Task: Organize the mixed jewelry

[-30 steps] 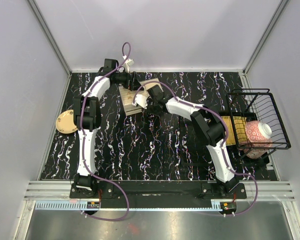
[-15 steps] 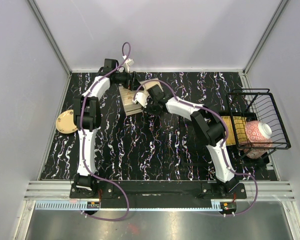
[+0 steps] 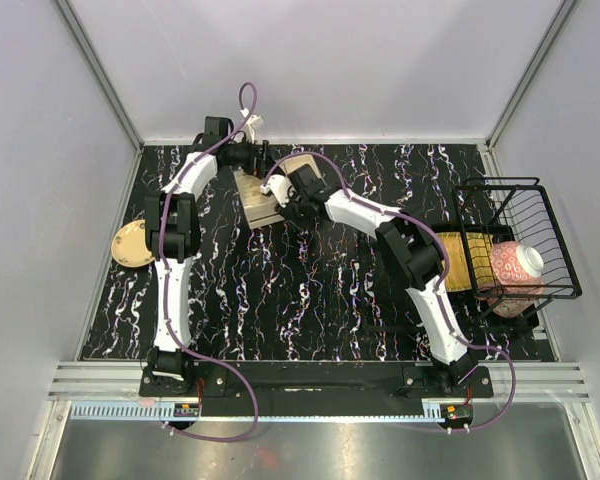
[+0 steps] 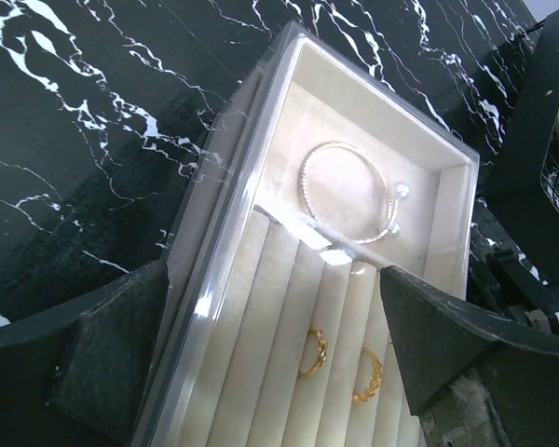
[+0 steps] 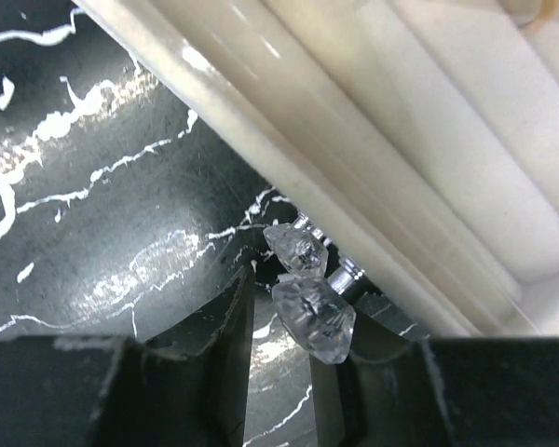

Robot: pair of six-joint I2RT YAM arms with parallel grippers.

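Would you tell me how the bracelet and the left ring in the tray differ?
The bracelet is far larger than the left ring. The bracelet lies flat in the open end compartment, while the ring stands in a slot. The bracelet is a thin, pale open hoop tipped with two pearl-like beads, while the ring is a deeper gold band. Both sit in the same beige tray.

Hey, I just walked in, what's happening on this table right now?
Two robot arms are sorting jewelry at a beige tray on the black marbled table. The left gripper is open, straddling the tray's end, where a pearl-tipped bangle lies in the open compartment and two gold rings sit in the slots. The right gripper is at the clear crystal knobs fixed to the tray's outer side.
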